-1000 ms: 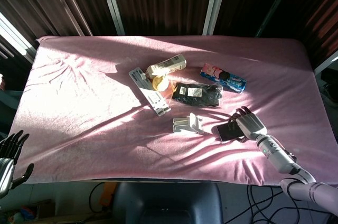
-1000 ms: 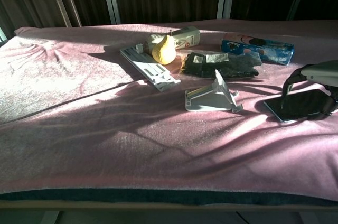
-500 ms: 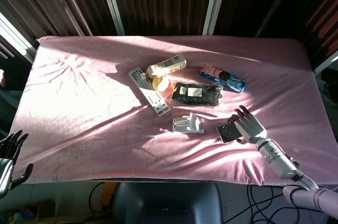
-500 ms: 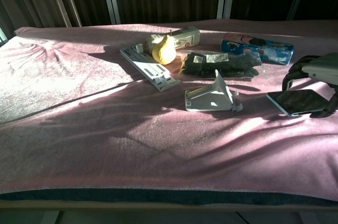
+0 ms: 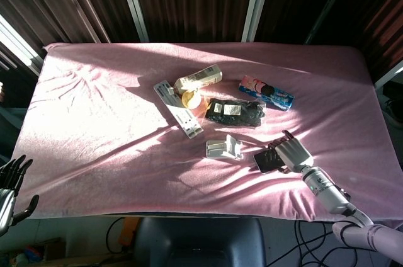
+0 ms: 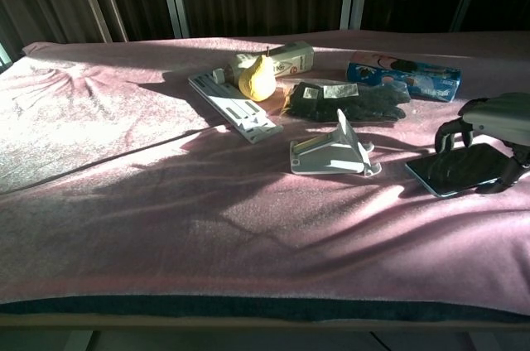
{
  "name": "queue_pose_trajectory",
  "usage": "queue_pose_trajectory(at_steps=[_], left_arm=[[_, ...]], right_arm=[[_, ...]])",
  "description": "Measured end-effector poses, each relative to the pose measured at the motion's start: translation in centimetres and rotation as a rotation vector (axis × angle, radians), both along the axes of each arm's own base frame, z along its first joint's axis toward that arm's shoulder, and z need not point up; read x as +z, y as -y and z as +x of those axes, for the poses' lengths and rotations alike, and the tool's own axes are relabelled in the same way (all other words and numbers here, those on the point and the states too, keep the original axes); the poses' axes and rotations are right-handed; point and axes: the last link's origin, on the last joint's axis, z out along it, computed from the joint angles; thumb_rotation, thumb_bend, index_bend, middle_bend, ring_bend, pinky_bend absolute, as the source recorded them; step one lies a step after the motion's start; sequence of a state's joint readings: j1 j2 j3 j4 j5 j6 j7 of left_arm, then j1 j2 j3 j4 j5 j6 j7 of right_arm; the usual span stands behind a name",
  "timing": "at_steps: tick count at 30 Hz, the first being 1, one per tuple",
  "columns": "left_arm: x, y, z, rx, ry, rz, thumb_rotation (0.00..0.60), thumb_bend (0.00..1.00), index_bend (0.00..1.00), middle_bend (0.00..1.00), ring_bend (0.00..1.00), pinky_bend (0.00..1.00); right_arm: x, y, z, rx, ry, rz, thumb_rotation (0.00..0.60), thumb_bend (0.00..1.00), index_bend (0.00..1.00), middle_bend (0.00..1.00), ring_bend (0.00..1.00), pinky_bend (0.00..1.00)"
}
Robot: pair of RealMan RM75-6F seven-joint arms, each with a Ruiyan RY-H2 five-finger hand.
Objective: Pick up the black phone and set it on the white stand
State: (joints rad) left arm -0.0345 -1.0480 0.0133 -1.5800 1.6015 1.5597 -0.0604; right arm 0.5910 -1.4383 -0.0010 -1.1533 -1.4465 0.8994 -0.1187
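The black phone (image 5: 266, 160) (image 6: 458, 170) is held in my right hand (image 5: 291, 153) (image 6: 493, 123), fingers curled over its far edge and thumb at its near right edge. It hangs slightly tilted, just above the pink cloth. The white stand (image 5: 223, 148) (image 6: 335, 152) stands a short way to the phone's left, upright and with nothing on it. My left hand (image 5: 9, 188) hangs off the table's front left corner with fingers spread, holding nothing; the chest view does not show it.
Behind the stand lie a black packet (image 5: 235, 112), a blue packet (image 5: 266, 92), a long white strip (image 5: 178, 109), a yellow pear (image 5: 191, 98) and a cream bottle (image 5: 199, 79). The pink cloth (image 5: 94, 128) covers the table; its front edge is close to the right hand.
My right hand has carried the phone leftward, closer to the stand than half a second ago. The left hand has barely moved.
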Motion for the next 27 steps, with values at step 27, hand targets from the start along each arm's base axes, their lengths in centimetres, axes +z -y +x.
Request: queue_pose_trajectory(at_steps=[27], left_arm=[[-0.2,-0.2,0.1,0.002,-0.002,-0.007,0.600,0.37,0.00,0.00,0.00,0.12]], right_arm=[[1.4,1.7,7.7,-0.261,0.914,-0.126,0.600,0.35,1.00,0.73,0.51,0.34]])
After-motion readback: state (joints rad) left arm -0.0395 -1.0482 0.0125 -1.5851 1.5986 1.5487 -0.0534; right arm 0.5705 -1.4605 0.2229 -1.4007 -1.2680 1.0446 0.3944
